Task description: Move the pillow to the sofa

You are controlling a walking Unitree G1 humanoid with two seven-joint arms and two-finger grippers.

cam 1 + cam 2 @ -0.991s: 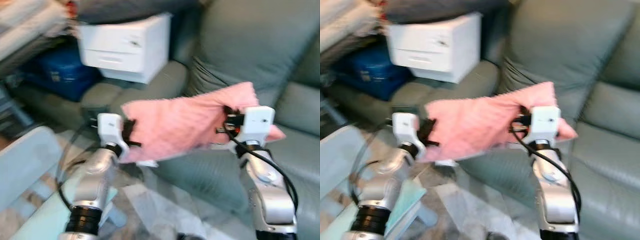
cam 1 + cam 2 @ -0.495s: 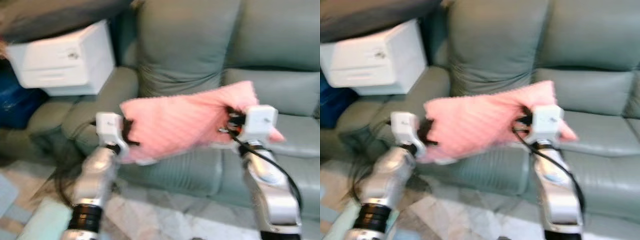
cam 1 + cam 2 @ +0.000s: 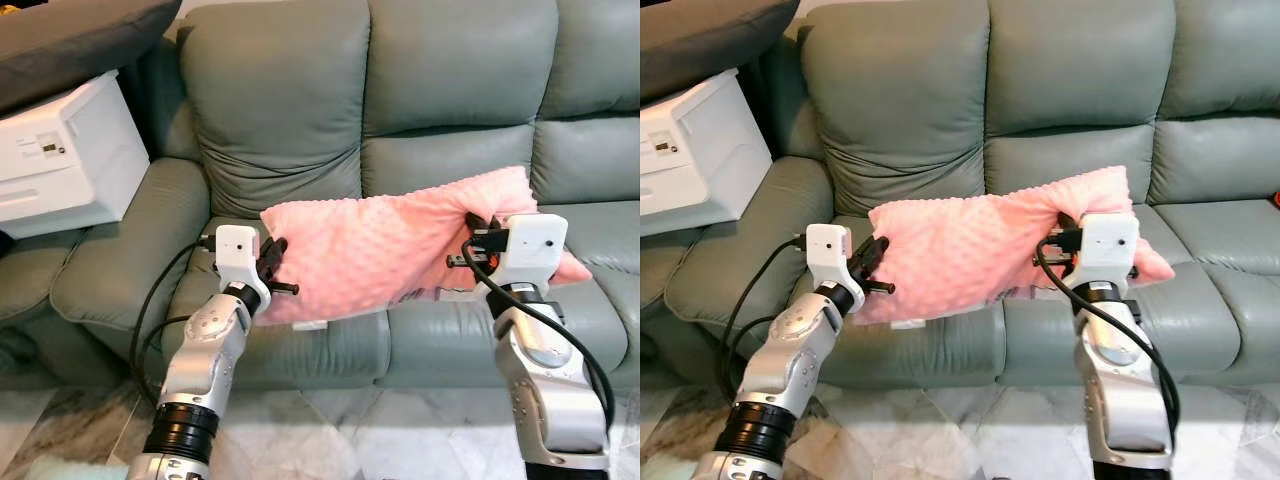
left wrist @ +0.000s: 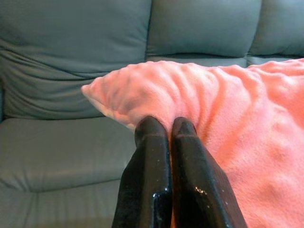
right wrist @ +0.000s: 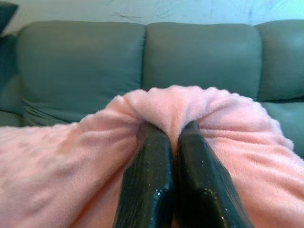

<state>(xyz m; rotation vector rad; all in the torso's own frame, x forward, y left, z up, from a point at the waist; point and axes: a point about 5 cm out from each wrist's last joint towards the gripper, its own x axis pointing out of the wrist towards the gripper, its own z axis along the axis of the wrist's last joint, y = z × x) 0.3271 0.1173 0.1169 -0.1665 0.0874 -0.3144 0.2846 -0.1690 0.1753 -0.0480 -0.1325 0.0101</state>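
A pink dotted pillow (image 3: 385, 245) hangs in the air between my two arms, in front of the grey-green leather sofa (image 3: 300, 120) and over its seat cushions. My left gripper (image 3: 275, 265) is shut on the pillow's left end; its two black fingers (image 4: 152, 142) pinch a fold of the pink fabric. At the pillow's right end my right gripper (image 3: 478, 238) is shut on another bunched fold, with black fingertips (image 5: 190, 142) pressed together around it. The pillow sags slightly in the middle.
A white storage box rests on the sofa's left armrest beneath a dark cushion (image 3: 70, 40). Marble floor (image 3: 330, 430) lies between me and the sofa front. Broad seat cushions (image 3: 1210, 230) stretch out to the right behind the pillow.
The camera has swung right: the storage box and blue bag slid off to the left and the sofa now faces me squarely. Both grippers still hold the pillow the same way.
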